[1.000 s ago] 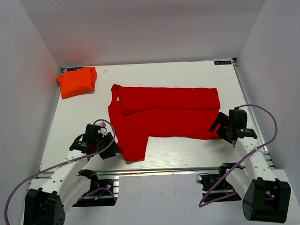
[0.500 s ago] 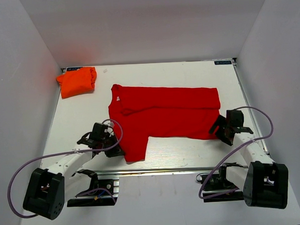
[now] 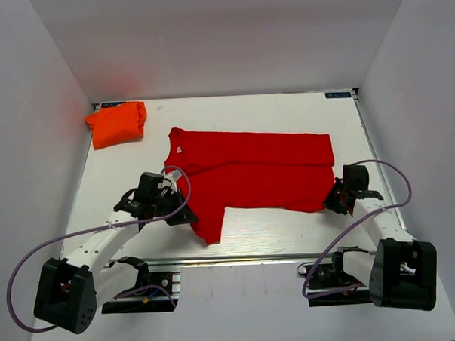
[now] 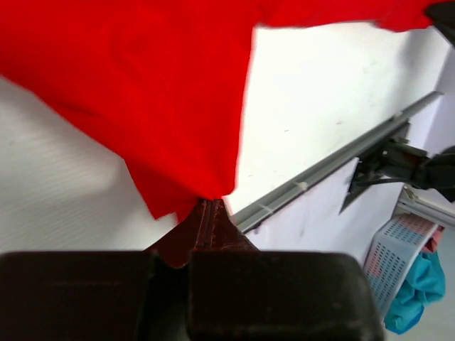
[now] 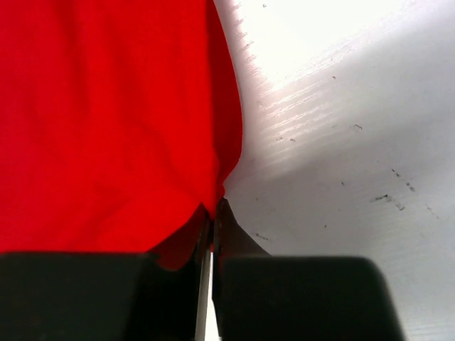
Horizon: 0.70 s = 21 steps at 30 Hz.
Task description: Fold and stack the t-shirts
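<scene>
Left gripper point(image 4: 210, 207): clamped on red t-shirt point(image 3: 250, 169), near-left edge.
Right gripper point(image 5: 213, 213): clamped on its near-right hem corner.
Orange t-shirt point(image 3: 117, 123): far-left corner, well apart.
Table point(image 3: 290, 230): bare strip nearside.

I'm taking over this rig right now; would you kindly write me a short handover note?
Left gripper: shut on the red t-shirt at its near left flap.
Right gripper: shut on the red t-shirt's near right corner.
The red t-shirt lies spread on the table; the orange t-shirt sits bundled at the far left corner.
Done: orange one looks folded, grips taken.
Left: fold the red one, then stack both.
</scene>
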### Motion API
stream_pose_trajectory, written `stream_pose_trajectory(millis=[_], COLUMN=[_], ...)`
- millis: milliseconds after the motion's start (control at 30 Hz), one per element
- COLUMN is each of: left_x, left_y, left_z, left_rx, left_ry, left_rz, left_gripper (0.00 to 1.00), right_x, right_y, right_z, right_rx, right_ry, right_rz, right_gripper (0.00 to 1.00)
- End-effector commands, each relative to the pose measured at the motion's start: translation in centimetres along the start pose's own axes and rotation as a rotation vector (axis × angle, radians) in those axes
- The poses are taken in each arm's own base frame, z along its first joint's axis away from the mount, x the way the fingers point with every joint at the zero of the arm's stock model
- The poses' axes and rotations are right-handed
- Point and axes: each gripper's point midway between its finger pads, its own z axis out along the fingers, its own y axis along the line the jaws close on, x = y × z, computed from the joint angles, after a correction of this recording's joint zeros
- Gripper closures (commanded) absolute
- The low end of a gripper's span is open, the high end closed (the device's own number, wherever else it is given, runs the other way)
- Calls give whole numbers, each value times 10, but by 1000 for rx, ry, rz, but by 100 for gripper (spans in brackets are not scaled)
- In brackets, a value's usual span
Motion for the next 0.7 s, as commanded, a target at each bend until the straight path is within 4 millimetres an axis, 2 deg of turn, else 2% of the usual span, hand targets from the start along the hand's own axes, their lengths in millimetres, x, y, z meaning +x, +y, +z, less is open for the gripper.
stream_pose_trajectory(millis=[0, 100, 200, 433, 533, 667], left_x=[-11, -19, -36, -55, -71, -97], left_y=[-23, -32, -43, -39, -32, -39], left_z=[-7, -10, -10, -15, -15, -11], left_rx=[68, 84, 93, -9, -55, -72], left_ry=[14, 8, -6, -37, -67, -98], left_rz=[58, 66, 76, 78, 60, 69], left_gripper=[100, 100, 100, 100, 100, 100], right_x=[-12, -17, -24, -39, -49, -62], right_y=[7, 10, 13, 21, 26, 27], right_z=[-12, -16, -17, -19, -21, -23], right_rx=[-22, -24, -30, -37, -47, -24], right_ry=[-22, -24, -35, -48, -74, -96], right_rz=[-13, -32, -37, -48, -53, -49], right_gripper=[100, 100, 100, 100, 100, 100])
